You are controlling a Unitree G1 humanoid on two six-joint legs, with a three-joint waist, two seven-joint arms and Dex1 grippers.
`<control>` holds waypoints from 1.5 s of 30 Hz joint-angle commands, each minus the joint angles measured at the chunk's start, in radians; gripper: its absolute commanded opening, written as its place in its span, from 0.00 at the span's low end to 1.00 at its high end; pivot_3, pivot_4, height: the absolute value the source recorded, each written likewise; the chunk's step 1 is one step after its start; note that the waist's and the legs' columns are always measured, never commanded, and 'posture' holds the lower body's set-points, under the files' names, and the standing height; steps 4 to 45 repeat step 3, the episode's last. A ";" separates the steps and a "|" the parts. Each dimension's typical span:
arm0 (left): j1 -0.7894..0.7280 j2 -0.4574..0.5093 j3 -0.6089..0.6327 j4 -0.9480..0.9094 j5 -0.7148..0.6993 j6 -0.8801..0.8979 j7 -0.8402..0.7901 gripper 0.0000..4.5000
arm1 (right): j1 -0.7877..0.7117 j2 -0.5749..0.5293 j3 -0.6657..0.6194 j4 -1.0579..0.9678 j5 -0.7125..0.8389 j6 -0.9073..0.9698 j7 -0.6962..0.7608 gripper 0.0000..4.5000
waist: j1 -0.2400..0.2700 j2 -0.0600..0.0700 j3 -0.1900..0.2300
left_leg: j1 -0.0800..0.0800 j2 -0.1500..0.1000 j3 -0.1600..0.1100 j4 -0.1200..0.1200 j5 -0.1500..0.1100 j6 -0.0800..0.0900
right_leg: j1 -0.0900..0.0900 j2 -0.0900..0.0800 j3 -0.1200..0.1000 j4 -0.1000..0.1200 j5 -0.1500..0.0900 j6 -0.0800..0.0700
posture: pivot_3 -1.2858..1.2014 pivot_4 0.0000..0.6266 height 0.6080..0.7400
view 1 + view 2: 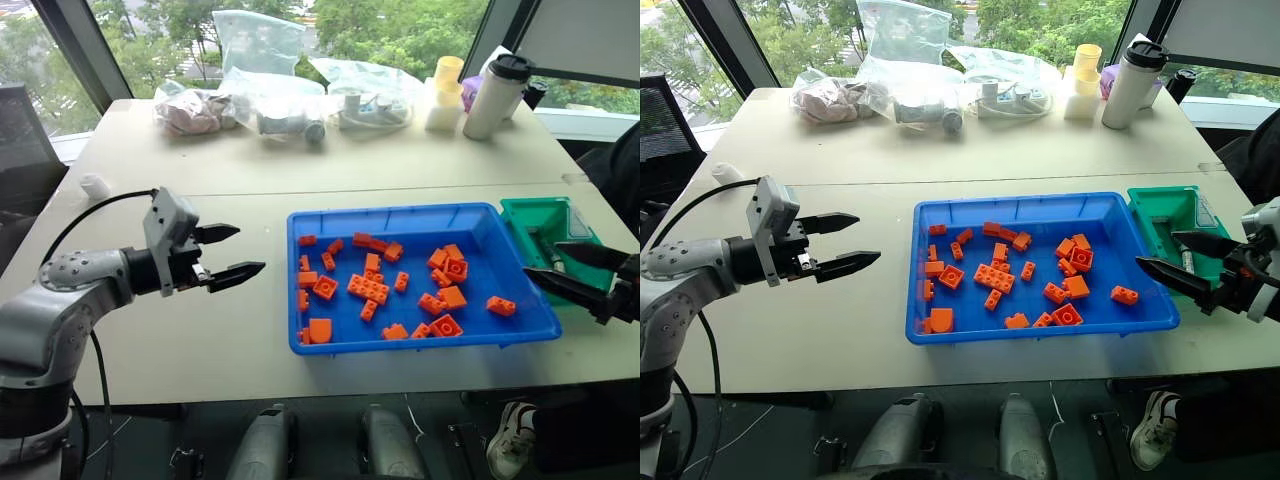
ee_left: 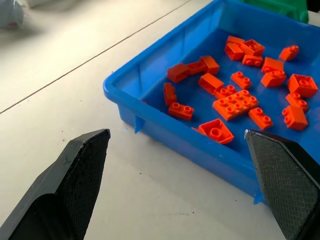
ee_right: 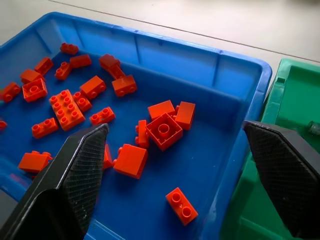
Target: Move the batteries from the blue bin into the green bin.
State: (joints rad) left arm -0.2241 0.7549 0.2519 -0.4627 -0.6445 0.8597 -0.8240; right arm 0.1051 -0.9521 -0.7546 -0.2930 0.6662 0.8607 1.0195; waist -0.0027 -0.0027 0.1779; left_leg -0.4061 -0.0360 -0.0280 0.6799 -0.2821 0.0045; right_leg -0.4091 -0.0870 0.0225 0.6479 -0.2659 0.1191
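1. Head views give the whole layout: the wide, shallow bright blue plastic bin (image 1: 420,345) sits on the pale bench (image 1: 200,330), with the smaller, deeper green plastic bin (image 1: 528,215) right up against its right-hand wall. Along the far edge of the bench there's a row of clear plastic bags (image 1: 290,95) and a tall white tumbler with a dark lid (image 1: 497,95).
2. The head views also catch slim silver-grey metal cylinders, the batteries (image 1: 1186,262), lying in the green bin. I can't tell how many. The right wrist view shows just a sliver of one at that bin's edge (image 3: 314,128).
3. The wrist views do better on the blue bin's contents: scattered orange plastic building bricks (image 2: 234,104) and, as far as I can see, no batteries among them.
4. Left gripper (image 1: 232,253): jaws wide apart, holding nothing, hanging over bare bench just left of the blue bin and not touching it.
5. Right gripper (image 1: 1185,260): jaws also spread wide and empty, sitting over the seam where the two bins meet, one black finger (image 3: 287,172) in front of the green bin.
6. Plenty of open bench left of the blue bin and behind both bins. The blue bin's front wall sits close to the near bench edge, so it's tight there.
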 commanded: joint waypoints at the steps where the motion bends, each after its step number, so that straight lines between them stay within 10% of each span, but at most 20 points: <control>1: 0.016 -0.016 0.049 -0.037 -0.029 -0.001 0.054 1.00 | -0.015 -0.023 0.008 0.023 -0.009 -0.047 0.004 0.99 | 0.001 0.000 0.000 | 0.000 0.000 0.000 0.000 0.000 0.000 | 0.000 0.000 0.000 0.000 0.000 0.000 | 0.52 0.24 1.00; 45: 0.017 -0.020 0.057 -0.037 -0.040 -0.002 0.068 1.00 | -0.027 -0.026 0.019 0.031 -0.009 -0.056 -0.001 0.99 | 0.003 0.000 0.000 | 0.000 0.000 0.000 0.000 0.000 0.000 | 0.000 0.000 0.000 0.000 0.000 0.000 | 0.52 0.24 1.00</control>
